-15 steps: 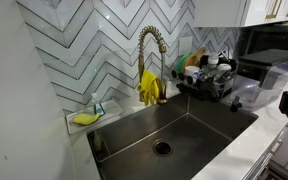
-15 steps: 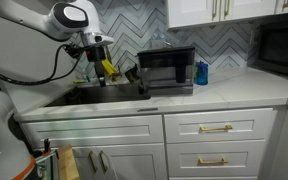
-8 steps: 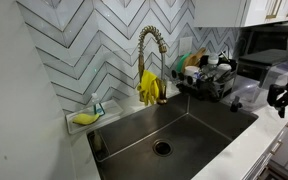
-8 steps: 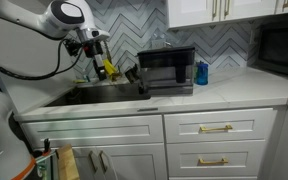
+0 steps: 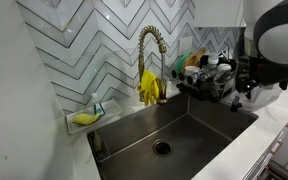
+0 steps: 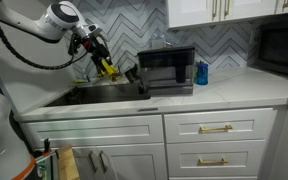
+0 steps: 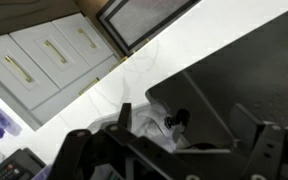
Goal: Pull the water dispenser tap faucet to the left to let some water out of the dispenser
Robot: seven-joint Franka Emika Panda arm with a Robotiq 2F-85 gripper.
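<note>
A small dark tap (image 5: 236,103) sticks out from the clear water dispenser at the sink's right rear corner. It also shows in the wrist view (image 7: 174,118) as a black knob on a pale base. A tall gold spring faucet (image 5: 149,55) rises behind the sink, with yellow gloves (image 5: 150,88) hung on it. My gripper (image 5: 246,80) hangs above the small tap, apart from it. In an exterior view it (image 6: 91,44) is over the sink's far end, near the gloves (image 6: 106,68). In the wrist view its dark fingers (image 7: 182,138) are spread and empty.
A deep steel sink (image 5: 199,125) fills the middle. A dish rack (image 5: 209,78) full of dishes stands right of the faucet and also shows in an exterior view (image 6: 164,70). A yellow sponge (image 5: 83,118) lies on the left ledge. A blue bottle (image 6: 201,72) stands on the counter.
My arm has swung in from the right edge, toward the dish rack and the sink's right rear corner. The tap, faucet and gloves have not moved.
</note>
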